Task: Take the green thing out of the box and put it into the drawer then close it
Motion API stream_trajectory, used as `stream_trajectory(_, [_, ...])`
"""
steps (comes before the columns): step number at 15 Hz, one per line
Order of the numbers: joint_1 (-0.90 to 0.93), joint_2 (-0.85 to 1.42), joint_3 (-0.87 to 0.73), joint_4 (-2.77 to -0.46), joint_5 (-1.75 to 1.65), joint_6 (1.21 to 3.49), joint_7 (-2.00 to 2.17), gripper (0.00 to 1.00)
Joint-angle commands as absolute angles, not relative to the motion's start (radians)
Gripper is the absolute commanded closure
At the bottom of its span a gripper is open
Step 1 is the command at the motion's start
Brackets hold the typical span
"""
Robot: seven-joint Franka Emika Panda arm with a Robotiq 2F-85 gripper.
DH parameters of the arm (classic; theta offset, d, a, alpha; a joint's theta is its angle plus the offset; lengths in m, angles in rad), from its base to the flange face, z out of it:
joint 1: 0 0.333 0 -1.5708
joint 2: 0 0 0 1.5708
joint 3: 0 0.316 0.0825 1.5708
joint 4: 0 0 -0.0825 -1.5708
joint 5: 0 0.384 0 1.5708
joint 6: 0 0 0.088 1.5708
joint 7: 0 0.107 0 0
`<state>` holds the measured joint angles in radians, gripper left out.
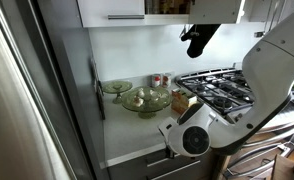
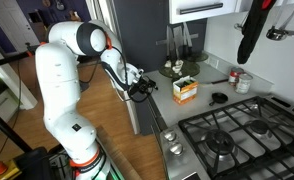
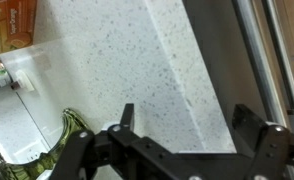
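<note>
Your end effector hangs over the pale speckled table with its fingers spread apart and nothing between them; in an exterior view it sits off the table's near edge, well apart from the box. The box stands upright on the table, near the stove, and the wrist view catches only its orange corner.

You cannot see the green thing in any view; presumably it lies inside the box, below the rim. Judge it as tiny and very light, so it will likely shift or tip if a finger nudges it first. Come straight down through the box's open top, straddle it across its narrow side, and close gently. The carton is light cardboard too and may slide or lift with you if the fingers scrape its walls.

The drawer is clearly visible; the arm hides only part of the cabinet front below the table.
</note>
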<state>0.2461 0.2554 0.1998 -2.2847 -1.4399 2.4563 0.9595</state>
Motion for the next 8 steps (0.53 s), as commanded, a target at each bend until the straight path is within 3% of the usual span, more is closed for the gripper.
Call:
stream_trajectory(1, [0.216,0.153,0.214,-2.367,-1.327,2.501,0.936,0.00])
stream_trajectory(8, [0.209,-0.036,0.209,-2.544,-0.959,2.643,0.819,0.00])
